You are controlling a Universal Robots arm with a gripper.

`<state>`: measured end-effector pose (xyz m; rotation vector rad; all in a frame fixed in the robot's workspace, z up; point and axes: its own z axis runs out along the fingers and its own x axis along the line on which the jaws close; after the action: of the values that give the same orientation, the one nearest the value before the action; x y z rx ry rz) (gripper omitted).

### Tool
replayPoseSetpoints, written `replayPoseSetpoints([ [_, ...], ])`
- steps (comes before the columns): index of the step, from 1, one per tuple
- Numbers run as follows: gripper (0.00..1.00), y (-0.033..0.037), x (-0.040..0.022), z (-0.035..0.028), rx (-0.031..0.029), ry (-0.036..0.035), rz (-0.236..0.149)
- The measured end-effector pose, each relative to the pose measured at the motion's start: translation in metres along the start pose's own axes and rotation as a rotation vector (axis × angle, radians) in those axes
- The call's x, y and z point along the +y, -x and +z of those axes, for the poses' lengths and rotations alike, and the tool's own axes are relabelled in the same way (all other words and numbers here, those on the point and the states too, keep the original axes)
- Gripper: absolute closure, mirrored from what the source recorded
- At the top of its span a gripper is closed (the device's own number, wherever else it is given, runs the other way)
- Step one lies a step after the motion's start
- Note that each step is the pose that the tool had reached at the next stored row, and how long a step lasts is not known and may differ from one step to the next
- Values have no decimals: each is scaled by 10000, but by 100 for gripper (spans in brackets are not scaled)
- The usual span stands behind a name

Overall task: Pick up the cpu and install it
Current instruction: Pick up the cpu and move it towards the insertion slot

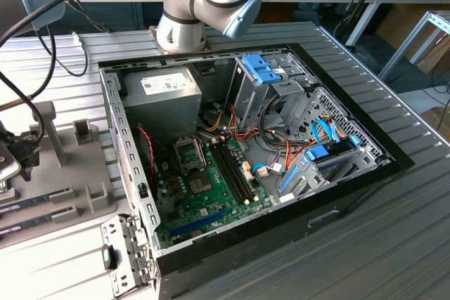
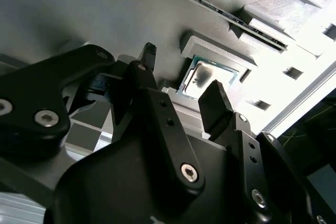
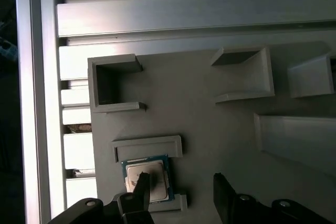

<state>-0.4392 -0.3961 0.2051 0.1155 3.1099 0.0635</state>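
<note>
The cpu (image 3: 144,165) is a flat square chip with a silvery top and a thin green rim. It lies in a shallow nest on the grey fixture plate (image 3: 210,129). My gripper (image 3: 181,184) hovers open just above it, one black finger (image 3: 142,187) over the chip and the other (image 3: 221,184) off to its side. In the second wrist view the cpu (image 2: 210,77) shows between the spread fingers of the gripper (image 2: 184,80), with nothing held. The motherboard socket (image 1: 190,152) sits inside the open computer case (image 1: 140,194).
The fixture plate (image 1: 63,173) on the exterior view's left carries several raised holders and two memory sticks (image 1: 35,205). The case holds a power supply (image 1: 162,96), blue drive cages (image 1: 264,72) and loose cables. Ribbed aluminium table (image 1: 394,244) surrounds everything.
</note>
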Motion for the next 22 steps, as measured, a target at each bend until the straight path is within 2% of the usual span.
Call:
replayPoseSetpoints([
  [3,40,-78,-6,-2,-35,3,-2],
  [10,40,-199,-15,-5,-49,4,-2],
  [16,40,-259,-19,-3,-47,3,-2],
  [22,40,-265,-20,5,-48,3,-2],
])
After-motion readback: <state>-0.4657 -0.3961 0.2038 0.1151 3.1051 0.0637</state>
